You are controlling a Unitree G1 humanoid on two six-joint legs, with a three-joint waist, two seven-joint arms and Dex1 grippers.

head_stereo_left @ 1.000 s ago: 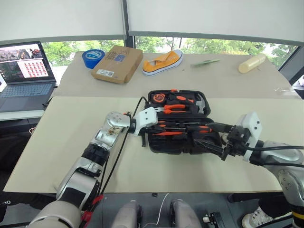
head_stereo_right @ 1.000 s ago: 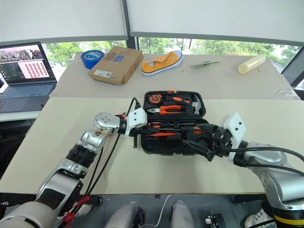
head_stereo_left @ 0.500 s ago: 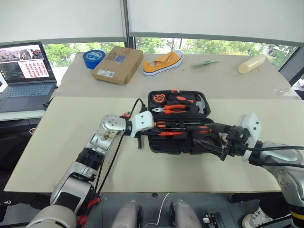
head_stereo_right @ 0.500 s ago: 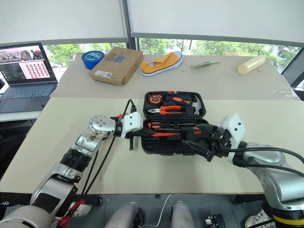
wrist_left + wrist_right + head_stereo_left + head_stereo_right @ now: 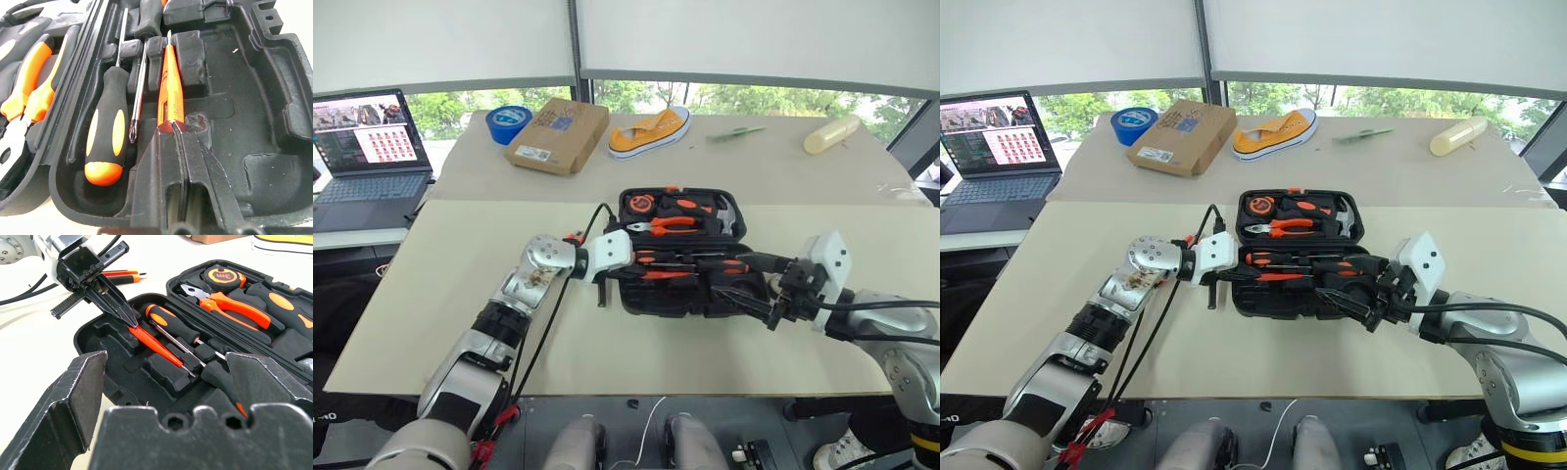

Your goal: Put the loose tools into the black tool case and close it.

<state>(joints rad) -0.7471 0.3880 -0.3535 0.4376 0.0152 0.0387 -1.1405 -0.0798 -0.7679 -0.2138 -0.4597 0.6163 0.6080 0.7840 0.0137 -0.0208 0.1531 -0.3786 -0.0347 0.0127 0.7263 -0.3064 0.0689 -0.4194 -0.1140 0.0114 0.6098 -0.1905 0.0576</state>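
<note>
The black tool case (image 5: 677, 294) lies open at mid-table. In its near half lie two orange-and-black screwdrivers (image 5: 105, 142) (image 5: 222, 382) and the slim orange tester screwdriver (image 5: 171, 83). My left gripper (image 5: 131, 322) reaches in from the case's left end, shut, its tips pinching the tester's near end. My right gripper (image 5: 739, 282) stands open at the right end, its fingers (image 5: 63, 401) spread either side of the near half. Some orange-and-black things (image 5: 128, 278) lie on the table beyond the left gripper.
The case's far half holds orange pliers (image 5: 671, 223), a tape measure (image 5: 639, 204) and a hammer. On a separate table at the left sits a laptop, and on the back table sit a blue tape roll (image 5: 507, 119), a cardboard box (image 5: 558, 132) and a yellow shoe (image 5: 651, 132).
</note>
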